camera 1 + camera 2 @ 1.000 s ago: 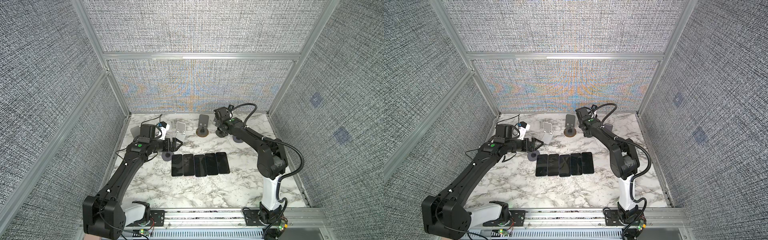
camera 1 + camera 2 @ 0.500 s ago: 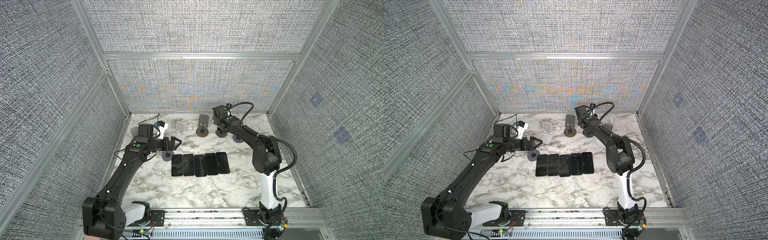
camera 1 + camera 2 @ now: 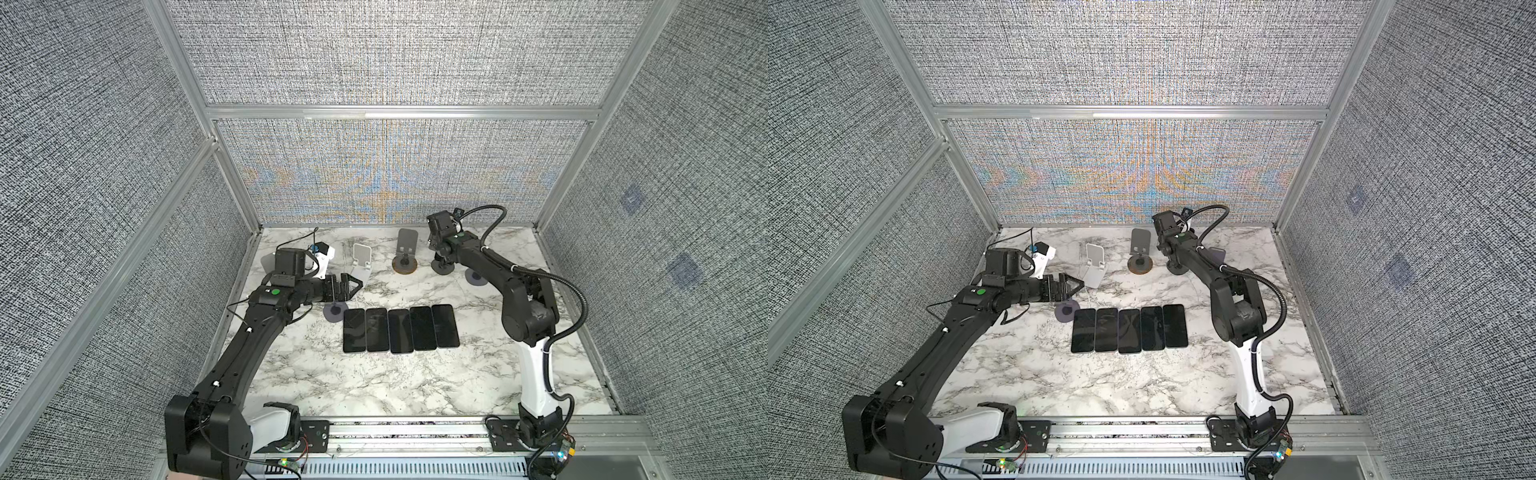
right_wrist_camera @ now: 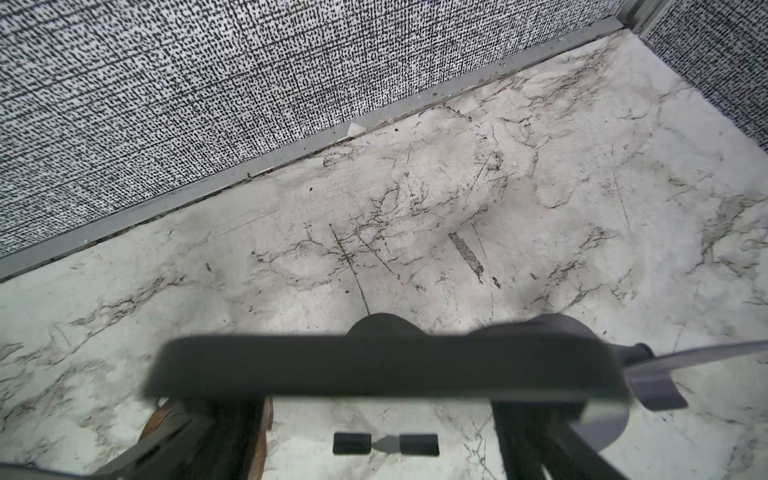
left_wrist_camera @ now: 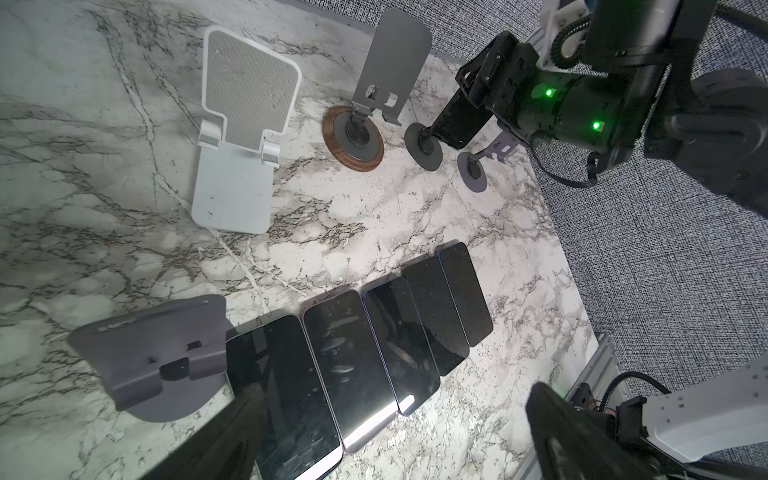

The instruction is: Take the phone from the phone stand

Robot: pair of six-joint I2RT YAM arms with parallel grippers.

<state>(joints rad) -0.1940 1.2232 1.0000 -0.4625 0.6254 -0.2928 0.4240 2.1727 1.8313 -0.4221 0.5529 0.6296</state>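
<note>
The phone (image 5: 459, 120) is dark and leans on a black phone stand with a round base (image 5: 424, 149) (image 3: 444, 269) (image 3: 1178, 269) at the back of the marble table. My right gripper (image 5: 469, 99) (image 3: 439, 253) (image 3: 1173, 257) (image 4: 380, 399) comes down over the phone's upper end with a finger on either side. In the right wrist view the phone's edge (image 4: 386, 365) runs across both fingers (image 4: 232, 436), and contact does not show. My left gripper (image 3: 353, 286) (image 3: 1077, 286) (image 5: 395, 390) hangs open and holds nothing, at the left end of a row of phones.
Several dark phones (image 3: 401, 330) lie flat side by side mid-table. Around them stand a white stand (image 3: 360, 266), a grey stand on a wooden disc (image 3: 405, 257) and purple stands (image 3: 334, 311) (image 3: 476, 277). The back wall (image 4: 249, 104) is close behind the right gripper.
The right arm's elbow has drawn in to the left and its gripper has settled over the black stand, jaws narrowing round the phone. The left arm has barely moved.
</note>
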